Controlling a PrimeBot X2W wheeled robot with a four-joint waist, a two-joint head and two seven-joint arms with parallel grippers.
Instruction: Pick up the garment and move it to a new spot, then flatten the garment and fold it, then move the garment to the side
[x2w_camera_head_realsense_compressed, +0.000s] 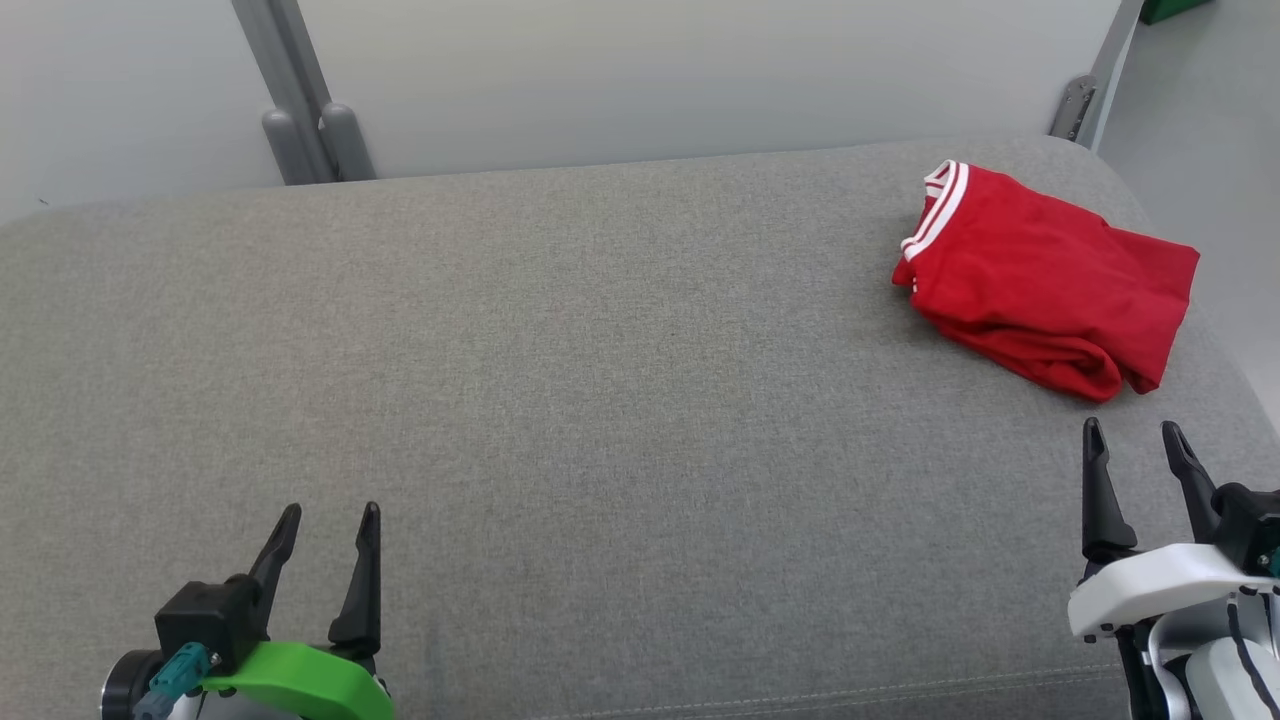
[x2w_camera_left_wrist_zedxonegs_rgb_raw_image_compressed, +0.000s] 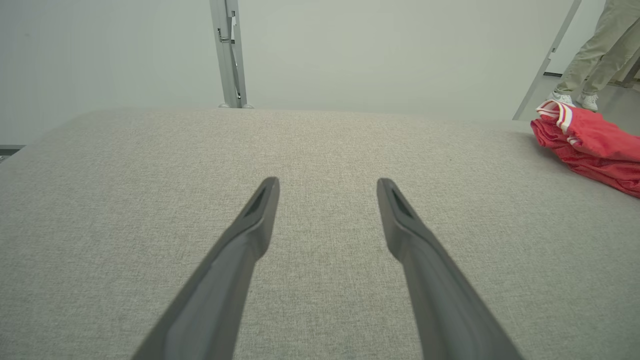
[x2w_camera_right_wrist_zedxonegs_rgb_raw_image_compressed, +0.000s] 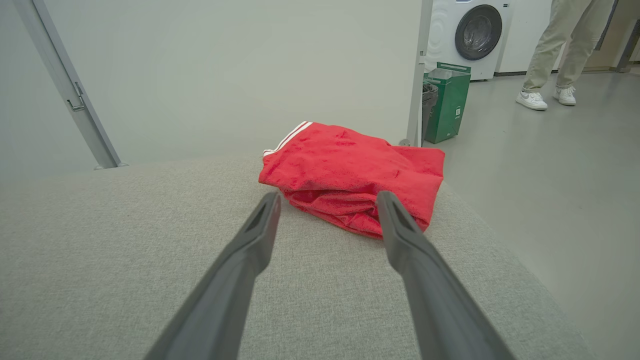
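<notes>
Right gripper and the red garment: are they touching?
Apart. In the head view a strip of grey cushion separates the right gripper, jaws open, from the red garment.

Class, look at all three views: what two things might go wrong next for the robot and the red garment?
1. The red garment lies bunched close to the right edge of the grey cushion; a push or careless pull might slide it off.
2. It sits in loose layers, so the open right tool may pinch just the top layer and let the rest unfold or drag.
</notes>
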